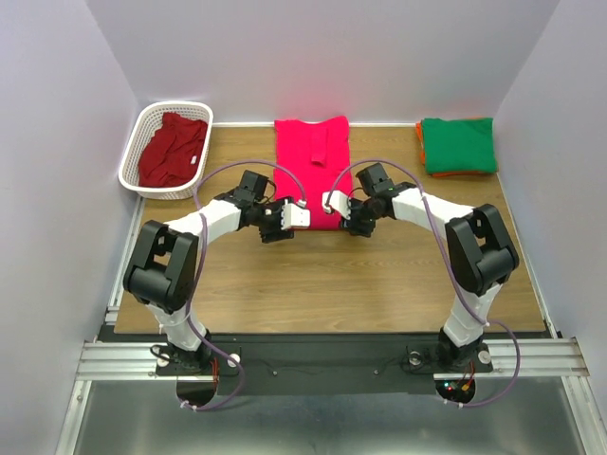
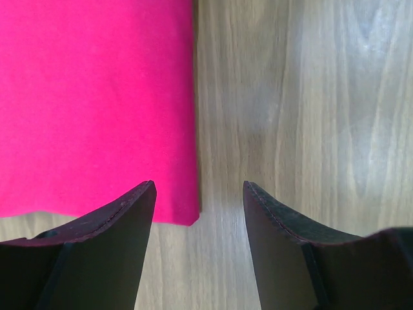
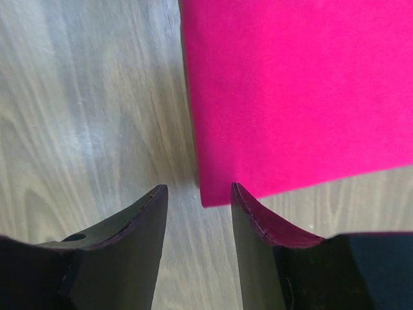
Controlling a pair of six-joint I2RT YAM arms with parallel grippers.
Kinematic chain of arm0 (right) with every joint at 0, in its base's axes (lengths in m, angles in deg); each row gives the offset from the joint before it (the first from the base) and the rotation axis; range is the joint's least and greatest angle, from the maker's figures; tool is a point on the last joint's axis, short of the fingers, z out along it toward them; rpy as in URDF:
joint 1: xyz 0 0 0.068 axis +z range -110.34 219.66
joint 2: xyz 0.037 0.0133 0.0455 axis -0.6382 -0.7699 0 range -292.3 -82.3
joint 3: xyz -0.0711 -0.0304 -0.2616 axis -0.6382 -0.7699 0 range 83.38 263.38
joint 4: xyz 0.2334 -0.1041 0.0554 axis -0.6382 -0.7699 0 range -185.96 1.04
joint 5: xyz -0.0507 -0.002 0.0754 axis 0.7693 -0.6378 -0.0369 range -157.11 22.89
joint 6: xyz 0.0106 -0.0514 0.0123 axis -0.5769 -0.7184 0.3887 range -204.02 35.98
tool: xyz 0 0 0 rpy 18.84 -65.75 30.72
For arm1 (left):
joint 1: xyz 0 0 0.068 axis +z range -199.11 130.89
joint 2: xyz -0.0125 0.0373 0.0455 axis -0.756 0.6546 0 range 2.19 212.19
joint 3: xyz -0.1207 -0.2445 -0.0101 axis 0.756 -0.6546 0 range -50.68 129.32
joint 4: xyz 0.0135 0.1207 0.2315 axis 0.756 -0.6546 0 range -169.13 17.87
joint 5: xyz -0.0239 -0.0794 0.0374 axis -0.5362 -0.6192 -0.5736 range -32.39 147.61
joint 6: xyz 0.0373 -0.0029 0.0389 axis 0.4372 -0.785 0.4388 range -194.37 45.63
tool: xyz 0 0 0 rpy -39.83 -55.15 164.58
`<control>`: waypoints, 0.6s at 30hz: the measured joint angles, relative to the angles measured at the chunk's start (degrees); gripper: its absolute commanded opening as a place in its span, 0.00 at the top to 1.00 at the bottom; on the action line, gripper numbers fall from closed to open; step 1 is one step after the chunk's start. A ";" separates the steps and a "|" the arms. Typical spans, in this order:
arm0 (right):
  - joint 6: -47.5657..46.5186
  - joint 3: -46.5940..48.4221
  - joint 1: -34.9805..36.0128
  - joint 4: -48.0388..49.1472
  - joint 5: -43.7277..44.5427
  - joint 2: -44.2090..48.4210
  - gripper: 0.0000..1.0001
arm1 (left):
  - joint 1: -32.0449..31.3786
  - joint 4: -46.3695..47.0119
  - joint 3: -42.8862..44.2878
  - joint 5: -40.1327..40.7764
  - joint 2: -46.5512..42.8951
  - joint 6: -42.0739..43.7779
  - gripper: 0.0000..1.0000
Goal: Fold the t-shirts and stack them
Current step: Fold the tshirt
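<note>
Pink-red t-shirt (image 2: 97, 97): soft matt cloth. Table (image 2: 303, 97): smooth wood-grain, slight sheen. Basket (image 1: 142, 142): white lattice plastic.

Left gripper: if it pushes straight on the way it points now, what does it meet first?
Probably the near corner of the pink-red t-shirt. The left gripper is open and straddles the shirt's near edge, one finger above cloth, the other above table. Height is unclear, so wood may come first.

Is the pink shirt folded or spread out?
Partly folded: the pink shirt lies as a narrow rectangle with no sleeves sticking out, but at full length on the table.
</note>
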 measured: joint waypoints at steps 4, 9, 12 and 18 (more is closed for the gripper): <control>0.00 -0.09 0.00 1.53 0.00 -2.84 0.51 | -0.07 2.27 -0.02 1.84 2.73 0.35 0.34; -0.13 -0.04 0.00 4.52 -0.04 -4.37 0.63 | 0.26 3.61 1.25 3.54 6.93 1.18 0.49; -0.42 -0.07 0.00 5.99 0.24 -4.85 0.84 | 0.24 3.61 2.14 4.66 7.58 2.34 0.69; -0.61 -0.07 0.04 7.63 1.42 -5.09 0.99 | 0.24 1.73 3.85 6.10 8.50 2.95 1.00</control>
